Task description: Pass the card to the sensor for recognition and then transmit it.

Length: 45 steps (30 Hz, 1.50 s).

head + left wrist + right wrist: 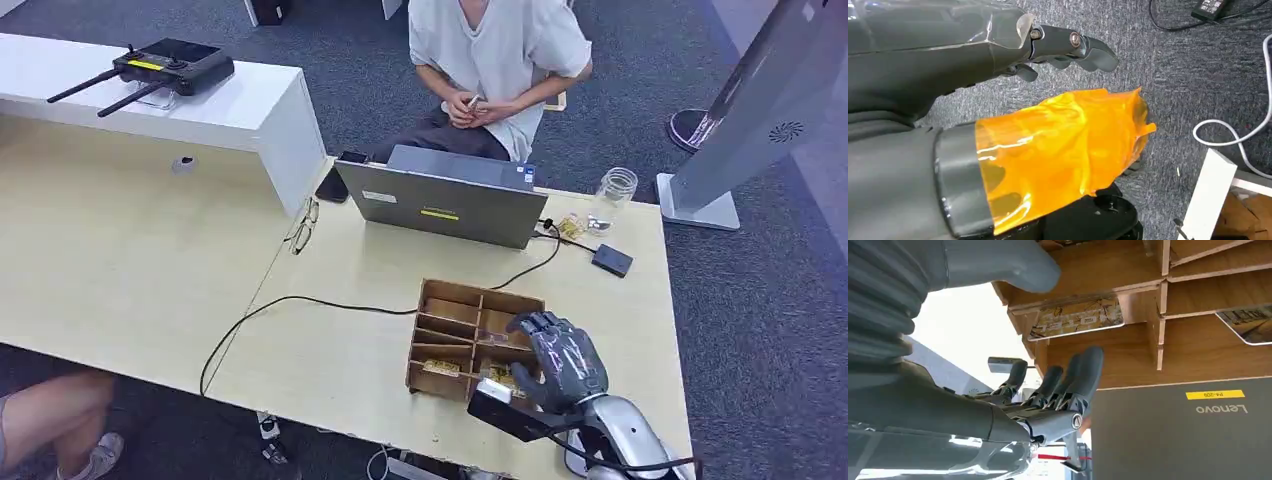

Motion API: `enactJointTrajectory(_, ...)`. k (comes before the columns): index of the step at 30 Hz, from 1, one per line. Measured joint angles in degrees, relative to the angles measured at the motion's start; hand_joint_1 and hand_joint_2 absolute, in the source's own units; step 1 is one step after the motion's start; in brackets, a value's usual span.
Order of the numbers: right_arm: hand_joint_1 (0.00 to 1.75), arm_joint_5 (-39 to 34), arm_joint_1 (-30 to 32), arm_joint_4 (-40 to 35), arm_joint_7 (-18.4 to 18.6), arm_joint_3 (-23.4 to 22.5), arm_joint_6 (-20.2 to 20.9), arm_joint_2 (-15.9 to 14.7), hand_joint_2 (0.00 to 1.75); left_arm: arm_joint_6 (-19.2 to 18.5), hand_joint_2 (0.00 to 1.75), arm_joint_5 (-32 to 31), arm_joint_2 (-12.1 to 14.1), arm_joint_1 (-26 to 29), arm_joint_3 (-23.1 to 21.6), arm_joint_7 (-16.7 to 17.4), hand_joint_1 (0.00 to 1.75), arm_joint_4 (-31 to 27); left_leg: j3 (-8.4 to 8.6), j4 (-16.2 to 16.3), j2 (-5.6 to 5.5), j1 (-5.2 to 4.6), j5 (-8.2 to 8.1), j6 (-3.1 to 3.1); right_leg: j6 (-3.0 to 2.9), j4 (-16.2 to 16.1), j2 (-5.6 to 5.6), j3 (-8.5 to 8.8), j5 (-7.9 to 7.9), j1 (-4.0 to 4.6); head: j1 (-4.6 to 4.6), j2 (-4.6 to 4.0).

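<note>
Overhead, right hand (562, 362) spread empty over wooden organizer (470, 340); left hand (998, 100) empty above carpet (1188, 75).

A divided box (470, 335) sat on the desk (340, 350) near its front edge, with cards (1077, 320) lying in its compartments. The right hand (562, 358) hung over the box's right side. Behind the box stood a laptop (440, 200), and behind that sat a person (495, 70). A jar (612, 192) stood right of the laptop, with a small flat device (611, 260) in front of the jar. Glasses (303, 228) lay left of the laptop. A controller (160, 68) rested on a raised counter (240, 105) at the far left. The left hand (998, 125) hung above the floor (1198, 75).
</note>
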Motion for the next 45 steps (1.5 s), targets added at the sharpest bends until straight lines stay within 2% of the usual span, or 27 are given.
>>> enactJointTrajectory(9, 0.80, 0.02, 0.00, 0.22, 0.00, 0.00, 0.39, 0.22, 1.75, 0.00, 0.00, -0.07, -0.02, 0.00, 0.13, 0.00, 0.00, 0.00, 0.00, 0.00, 0.00, 0.00, 0.00, 0.00, 0.00, 0.00, 0.00, 0.00, 0.00, 0.00, 0.00, 0.00)
enactJointTrajectory(13, 1.03, 0.02, 0.00, 0.48, 0.00, 0.00, 0.52, 0.24, 1.75, 0.00, 0.00, -0.11, -0.02, 0.00, 0.28, 0.00, 0.00, 0.00, 0.00, 0.00, 0.00, 0.00, 0.00, 0.00, 0.00, 0.00, 0.00, 0.00, 0.00, 0.00, 0.00, 0.00)
enactJointTrajectory(14, 1.29, 0.00, 0.00, 0.54, 0.02, 0.00, 0.53, 0.24, 1.75, 0.00, 0.00, -0.11, -0.02, 0.00, 0.31, 0.00, 0.00, 0.00, 0.00, 0.00, 0.00, 0.00, 0.00, 0.00, 0.00, 0.00, 0.00, 0.00, 0.00, 0.00, 0.00, 0.00)
enactJointTrajectory(15, 1.27, 0.02, 0.00, 0.59, 0.00, 0.00, 0.55, 0.26, 1.75, 0.00, 0.00, -0.11, -0.02, 0.00, 0.33, 0.00, 0.00, 0.00, 0.00, 0.00, 0.00, 0.00, 0.00, 0.00, 0.00, 0.00, 0.00, 0.00, 0.00, 0.00, 0.00, 0.00)
enactJointTrajectory(17, 1.40, 0.02, -0.01, 0.72, 0.00, 0.00, 0.57, 0.28, 1.75, 0.00, 0.00, -0.13, -0.02, 0.00, 0.35, 0.00, 0.00, 0.00, 0.00, 0.00, 0.00, 0.00, 0.00, 0.00, 0.00, 0.00, 0.00, 0.00, 0.00, 0.00, 0.00, 0.00)
enactJointTrajectory(19, 1.40, 0.02, -0.12, 0.72, 0.02, 0.00, 0.52, 0.35, 1.75, 0.00, 0.00, -0.13, -0.02, 0.00, 0.44, 0.00, 0.00, 0.00, 0.01, 0.00, 0.00, 0.00, 0.00, 0.00, 0.00, 0.00, 0.00, 0.00, 0.00, 0.00, 0.00, 0.00)
enactJointTrajectory(20, 1.54, 0.02, -0.21, 0.72, 0.00, 0.00, 0.52, 0.37, 1.75, 0.00, 0.00, -0.13, -0.02, 0.00, 0.46, 0.00, 0.00, 0.00, 0.01, 0.00, 0.00, 0.00, 0.00, 0.00, 0.00, 0.00, 0.00, 0.00, 0.00, 0.00, 0.00, 0.00)
enactJointTrajectory(22, 1.55, 0.09, -0.31, 0.72, 0.02, 0.00, 0.55, 0.50, 1.75, 0.00, 0.00, -0.13, -0.02, 0.00, 0.55, 0.00, 0.00, 0.00, 0.01, 0.00, 0.00, 0.00, 0.00, 0.00, 0.00, 0.00, 0.00, 0.00, 0.00, 0.00, 0.00, 0.00)
enactJointTrajectory(24, 1.66, 0.18, -0.35, 0.74, 0.00, -0.02, 0.52, 0.55, 1.75, 0.00, 0.00, -0.13, -0.04, 0.00, 0.72, 0.00, 0.00, -0.02, 0.01, 0.00, 0.00, 0.00, 0.00, 0.00, 0.00, 0.00, 0.00, 0.00, 0.00, 0.00, 0.00, 0.00)
enactJointTrajectory(28, 1.69, 0.55, -0.33, 0.76, 0.00, -0.02, -0.31, 0.70, 1.75, -0.02, 0.00, -0.15, -0.04, 0.00, 0.85, -0.02, 0.00, -0.02, 0.02, 0.00, 0.00, 0.00, 0.00, 0.00, 0.00, 0.00, 0.00, 0.01, 0.00, 0.00, 0.00, 0.00)
enactJointTrajectory(29, 1.75, 0.63, -0.32, 0.76, -0.02, -0.02, -0.59, 0.72, 1.75, -0.02, 0.00, -0.20, -0.04, 0.00, 0.87, -0.02, 0.00, -0.02, 0.02, 0.00, 0.00, 0.00, 0.00, 0.00, 0.00, 0.00, 0.00, 0.01, 0.00, 0.00, 0.00, 0.00)
enactJointTrajectory(30, 1.71, 0.70, -0.29, 0.79, -0.19, -0.04, -0.96, 0.76, 1.75, -0.04, 0.00, -0.28, -0.04, 0.00, 0.87, -0.02, 0.00, -0.02, 0.02, 0.00, 0.00, 0.00, 0.00, 0.00, 0.00, 0.00, 0.00, 0.01, 0.00, 0.00, 0.00, 0.00)
enactJointTrajectory(38, 1.75, 1.73, 1.36, 0.20, -1.90, -1.25, -4.85, 1.66, 1.75, -0.02, 0.00, -0.52, -0.09, 0.02, 1.25, -0.13, 0.00, -0.02, 0.01, 0.00, 0.00, 0.00, 0.00, 0.00, 0.00, 0.00, 0.00, 0.00, 0.00, 0.00, -0.02, 0.00)
enactJointTrajectory(45, 1.75, 2.43, 3.25, -3.60, -4.06, -2.88, -9.55, 2.45, 1.75, 0.04, 0.00, -0.66, -0.46, 0.01, 1.51, -0.28, 0.00, -0.02, 0.00, 0.00, 0.00, 0.00, -0.01, -0.01, 0.00, 0.00, 0.01, -0.01, -0.01, 0.00, 0.00, 0.00)
